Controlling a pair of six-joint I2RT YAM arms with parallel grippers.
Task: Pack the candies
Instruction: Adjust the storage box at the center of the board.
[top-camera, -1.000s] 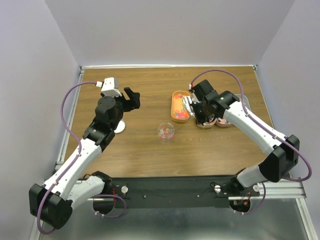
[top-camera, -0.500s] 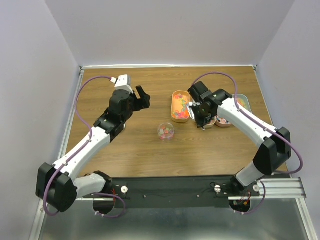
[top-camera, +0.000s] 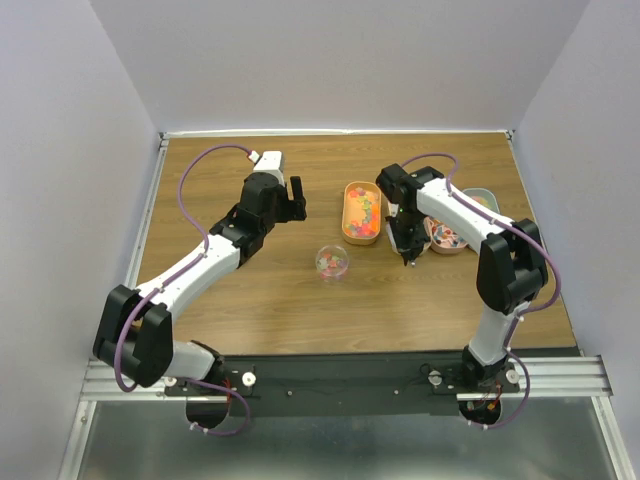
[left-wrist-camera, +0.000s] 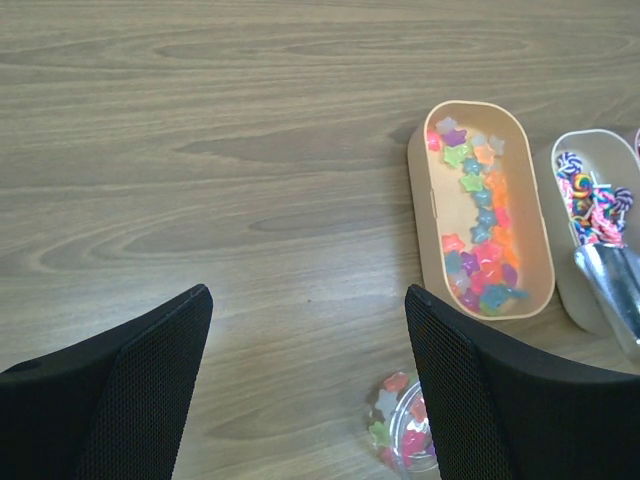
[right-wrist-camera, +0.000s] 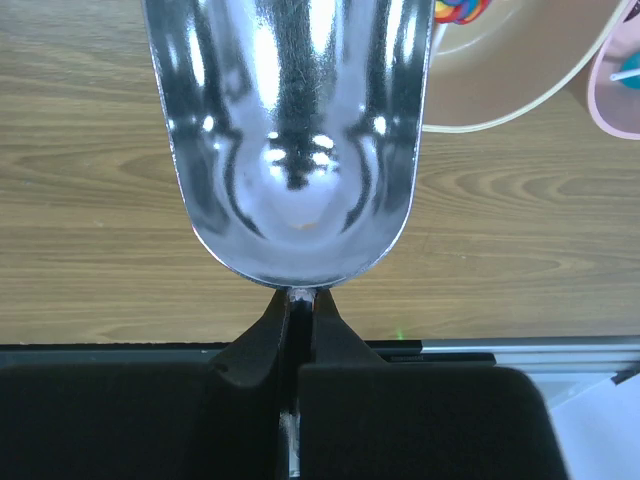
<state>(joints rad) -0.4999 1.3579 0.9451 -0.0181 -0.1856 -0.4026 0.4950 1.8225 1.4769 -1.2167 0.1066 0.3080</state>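
The candies are tiny multicoloured stars. Many lie in an orange oblong tray (top-camera: 361, 212) (left-wrist-camera: 432, 215), and more fill a small clear cup (top-camera: 332, 262) (left-wrist-camera: 405, 440) in front of it. My left gripper (top-camera: 297, 198) (left-wrist-camera: 307, 300) hangs open over bare wood left of the tray, holding nothing, with the cup beside its right finger. My right gripper (top-camera: 408, 245) (right-wrist-camera: 300, 300) is shut on the handle of a metal scoop (right-wrist-camera: 290, 140) (left-wrist-camera: 612, 290). The scoop's bowl looks empty and hovers over the table just right of the orange tray.
A beige tray (left-wrist-camera: 590, 200) (right-wrist-camera: 520, 70) of striped sweets lies right of the orange one, with a pink tray (top-camera: 445, 238) and a green tray (top-camera: 482, 200) beyond it. The table's front rail (right-wrist-camera: 480, 350) runs below the scoop.
My left arm has swung forward and right, towards the orange tray. My right arm has folded in, and the scoop has come off the orange tray towards the near side.
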